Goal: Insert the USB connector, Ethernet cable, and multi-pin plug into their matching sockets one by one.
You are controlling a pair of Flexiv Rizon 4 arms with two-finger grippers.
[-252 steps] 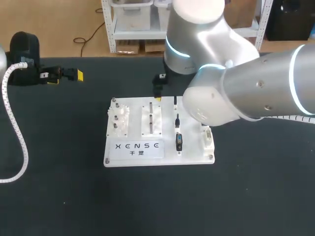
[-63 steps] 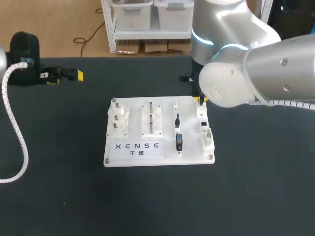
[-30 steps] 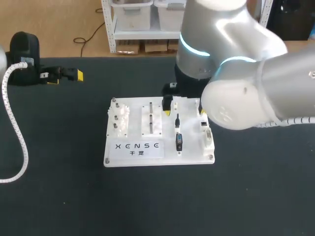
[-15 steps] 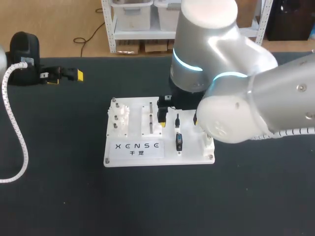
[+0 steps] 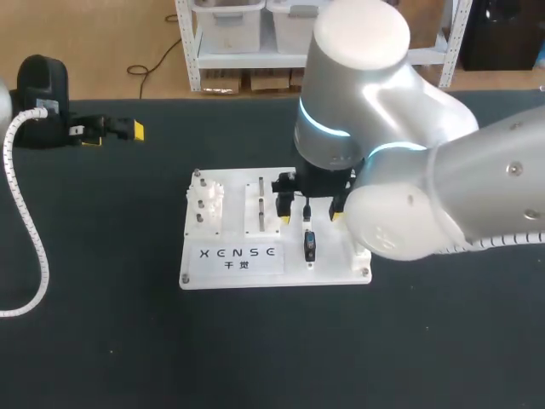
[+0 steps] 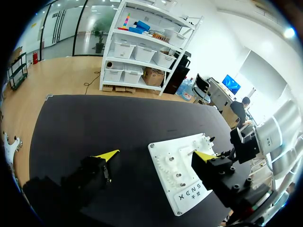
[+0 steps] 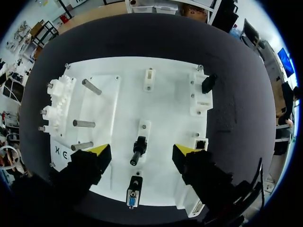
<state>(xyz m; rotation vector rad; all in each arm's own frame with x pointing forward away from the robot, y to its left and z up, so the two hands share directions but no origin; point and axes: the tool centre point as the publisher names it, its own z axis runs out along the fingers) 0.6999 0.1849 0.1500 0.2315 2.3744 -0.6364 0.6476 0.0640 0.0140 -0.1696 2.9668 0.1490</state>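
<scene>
The right gripper (image 7: 142,150) has its two yellow-tipped fingers (image 7: 90,165) spread wide, gripping nothing. They hang low over the white board (image 7: 170,94), one on each side of the small black Ethernet connector (image 7: 138,147). I cannot tell whether either tip touches the board; neither touches the connector.

The connector lies in a small white holder near the middle of the board. Its tip points toward a blue-faced multi-pin plug just beyond it at the board's near edge. An Ethernet socket (image 7: 200,142) sits beside the right-hand finger. Farther along that side, a black piece (image 7: 209,83) is mounted on a white block. On the opposite side of the board are a white gear block (image 7: 57,99) and three metal pegs (image 7: 84,124).

In the head view, the right arm comes in from the right and covers the far right part of the board.

The left gripper (image 6: 156,154) also has its fingers apart and empty. It hangs above the black table (image 5: 102,324), well away from the board, near the table's far left corner.
</scene>
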